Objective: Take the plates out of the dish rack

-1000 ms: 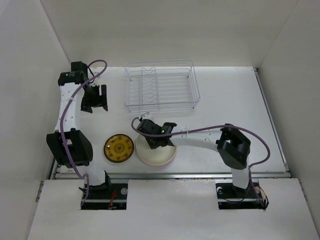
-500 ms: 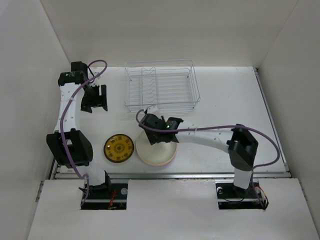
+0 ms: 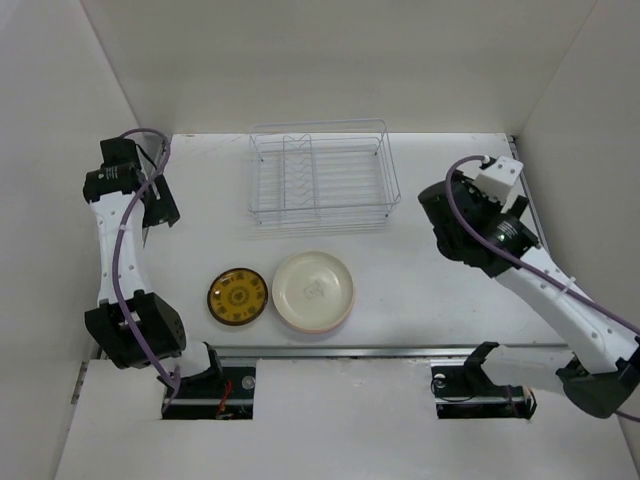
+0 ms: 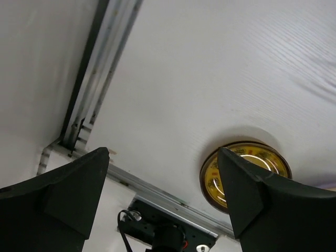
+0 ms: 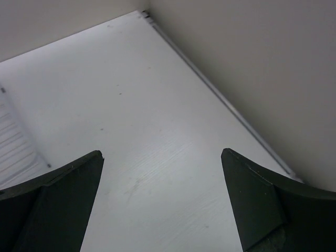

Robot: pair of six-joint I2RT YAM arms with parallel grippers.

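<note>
A: Left side first. Where is the left gripper (image 4: 161,151)?

B: Top view: at about 9 o'clock on the table (image 3: 440,290), close to the left wall and off the surface. Its wrist view shows the fingers (image 4: 68,194) spread wide with table, the front rail and an edge of the amber plate showing between them. It holds nothing.

A: What is the nearest plate to it?

B: The amber plate (image 3: 237,296), small and patterned. It lies flat at about 7 o'clock, near the front edge. It also shows in the left wrist view, beside the right finger but well below it and not touched.

A: Next one over?

B: The cream plate (image 3: 313,291), which is larger. It lies flat at 6 o'clock, just beside the amber one on its 3 o'clock side. The rims are very close, and I cannot tell whether they touch. There is a faint pinkish-lavender edge along its near rim. I cannot tell whether that is another plate underneath.

A: And the dish rack (image 3: 322,205)?

B: At 12 o'clock on the table, sitting square, directly beyond the cream plate with a gap of table between them. Its upright prongs run in rows. Both plates are outside it.

A: Right side?

B: The right gripper (image 5: 161,152) is at 3 o'clock, raised, well apart from the rack and the plates. Its wrist view shows the jaws fully apart and nothing gripped, over bare table by the right wall. A few rack wires show at that view's left edge.
</note>
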